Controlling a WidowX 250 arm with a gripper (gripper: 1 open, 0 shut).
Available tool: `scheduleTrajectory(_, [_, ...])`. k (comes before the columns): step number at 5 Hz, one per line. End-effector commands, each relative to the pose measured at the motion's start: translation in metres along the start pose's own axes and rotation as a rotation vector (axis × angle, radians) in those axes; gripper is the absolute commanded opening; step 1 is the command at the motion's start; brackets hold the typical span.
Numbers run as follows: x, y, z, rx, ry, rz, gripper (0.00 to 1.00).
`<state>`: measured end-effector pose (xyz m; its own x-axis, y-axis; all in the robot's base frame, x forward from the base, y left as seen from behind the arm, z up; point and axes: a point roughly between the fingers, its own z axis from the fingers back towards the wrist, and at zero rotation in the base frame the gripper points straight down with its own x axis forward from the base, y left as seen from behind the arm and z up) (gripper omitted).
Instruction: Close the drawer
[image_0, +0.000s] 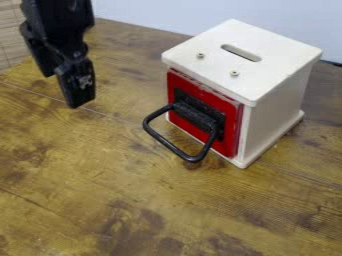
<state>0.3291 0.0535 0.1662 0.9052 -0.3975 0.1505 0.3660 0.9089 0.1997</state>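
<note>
- Red drawer (233, 133) with a black front plate (201, 106): it sits in the front of the white wooden housing (247, 75), toward the right side of the table.
- Its black wire loop handle (177, 146) juts out over the wooden table (114, 185), toward me and to the left.
- A slot (242, 52) runs across the housing's top, with a screw on either side of it.
- The black gripper (76, 92) hangs at upper left, well apart from the handle; I can't tell whether its jaws are released or clenched.

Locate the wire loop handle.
The black loop handle juts from the red front of the white housing, right of the tool.
</note>
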Motion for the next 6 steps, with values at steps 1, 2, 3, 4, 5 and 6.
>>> scheduleTrajectory(1, [-0.005,0.006,0.017,0.089,-0.053,0.051,1.00])
scheduleTrajectory(2, [-0.005,0.007,0.009,0.090,-0.058,0.072,1.00])
scheduleTrajectory(3, [-0.003,0.013,0.006,0.095,-0.056,0.110,1.00])
scheduleTrajectory(4, [-0.002,0.018,0.005,0.098,-0.052,0.151,1.00])
scheduleTrajectory(5, [-0.001,0.023,0.002,0.105,-0.048,0.189,1.00])
scheduleTrajectory(6, [-0.006,0.025,0.012,0.105,-0.050,0.199,1.00])
